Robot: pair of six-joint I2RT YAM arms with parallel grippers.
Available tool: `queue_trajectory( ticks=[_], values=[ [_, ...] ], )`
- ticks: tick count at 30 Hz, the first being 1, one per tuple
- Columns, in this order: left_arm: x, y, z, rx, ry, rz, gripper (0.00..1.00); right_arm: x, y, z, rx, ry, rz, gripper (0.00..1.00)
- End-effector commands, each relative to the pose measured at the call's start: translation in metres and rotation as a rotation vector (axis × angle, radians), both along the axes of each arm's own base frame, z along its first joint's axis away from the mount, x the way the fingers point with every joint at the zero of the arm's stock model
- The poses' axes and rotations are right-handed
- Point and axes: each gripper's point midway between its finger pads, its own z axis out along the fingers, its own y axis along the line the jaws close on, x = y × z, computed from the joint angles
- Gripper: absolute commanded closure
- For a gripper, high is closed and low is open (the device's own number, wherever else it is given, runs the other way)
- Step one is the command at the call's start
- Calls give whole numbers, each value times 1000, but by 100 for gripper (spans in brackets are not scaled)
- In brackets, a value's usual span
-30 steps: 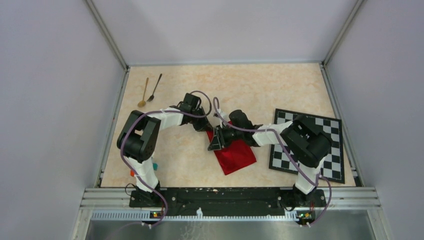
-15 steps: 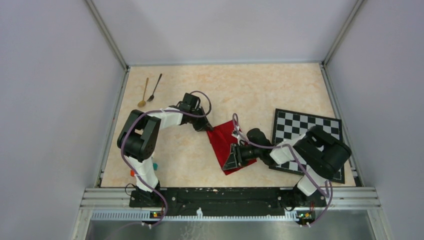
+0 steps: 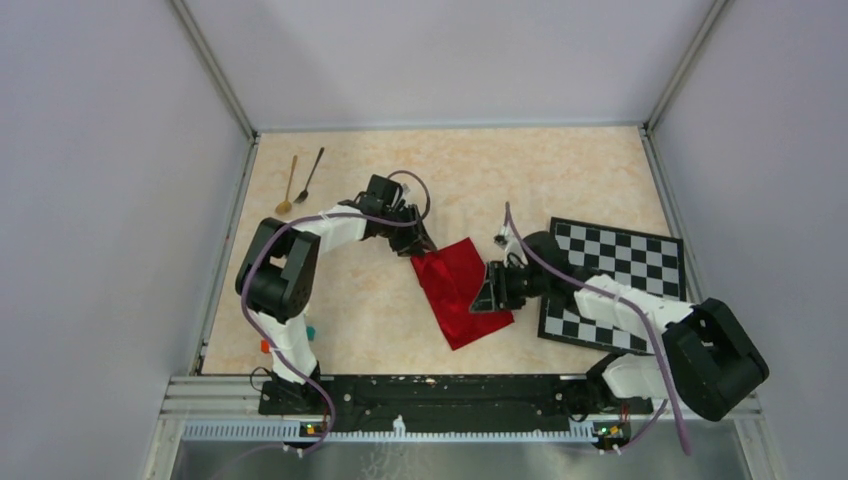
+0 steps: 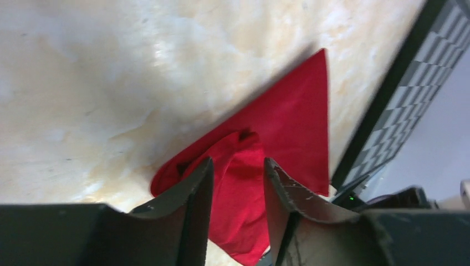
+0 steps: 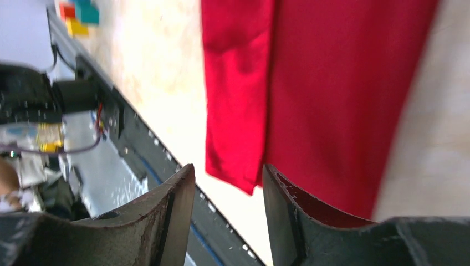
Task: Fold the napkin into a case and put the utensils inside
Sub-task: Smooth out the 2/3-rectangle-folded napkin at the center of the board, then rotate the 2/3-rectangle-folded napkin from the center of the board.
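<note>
1. Red cloth, the napkin (image 3: 452, 292), lies folded near the middle of the bench (image 3: 520, 180). It forms a slanted oblong running from a far left corner down towards the near edge.
2. From the right wrist view, the napkin (image 5: 332, 83) has a narrower flap doubled over its wider layer along one long side.
3. At the napkin's far left corner sits the left hand (image 3: 420, 245). Its wrist view shows the left hand (image 4: 238, 163) with fingers a little apart. A rumpled ridge of napkin (image 4: 288, 122) rises in the gap just beyond the tips. I cannot tell whether the tips touch the cloth.
4. Over the napkin's right edge is the right hand (image 3: 490, 297), between the cloth and the chequered mat (image 3: 620, 265). In its own view the right hand (image 5: 228, 169) has its fingers spread and grips nothing. Red cloth and the bench's near edge show through the gap.
5. The mat lies flat to the right of the napkin, near it, with the right arm reaching across it.
6. A gold spoon (image 3: 289, 185) and a black fork (image 3: 311, 174) lie side by side at the far left of the bench. Their heads point nearward, and they are well apart from the napkin.
7. Small coloured blocks (image 3: 310, 332) sit beside the left arm's base, near left.
</note>
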Motion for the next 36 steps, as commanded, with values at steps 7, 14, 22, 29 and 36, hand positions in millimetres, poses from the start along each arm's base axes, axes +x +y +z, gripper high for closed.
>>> queue_trajectory(
  ticks=[7, 14, 22, 29, 36],
  values=[
    [-16, -14, 102, -148, -196, -189, 31, 61, -24, -16, -102, 27, -132, 56],
    [-66, 6, 91, -126, -168, -194, 25, 57, -6, -39, -111, 78, -267, 72],
    [-104, 31, 85, -46, -189, -190, 20, 24, 91, -22, 101, 118, -182, 73],
    [-139, 10, 92, -36, -233, -153, 10, 53, 51, 26, 95, 15, -211, 54],
    [-186, -34, 56, 279, -168, -127, 19, 93, -101, 21, -186, -61, -456, 24]
  ],
)
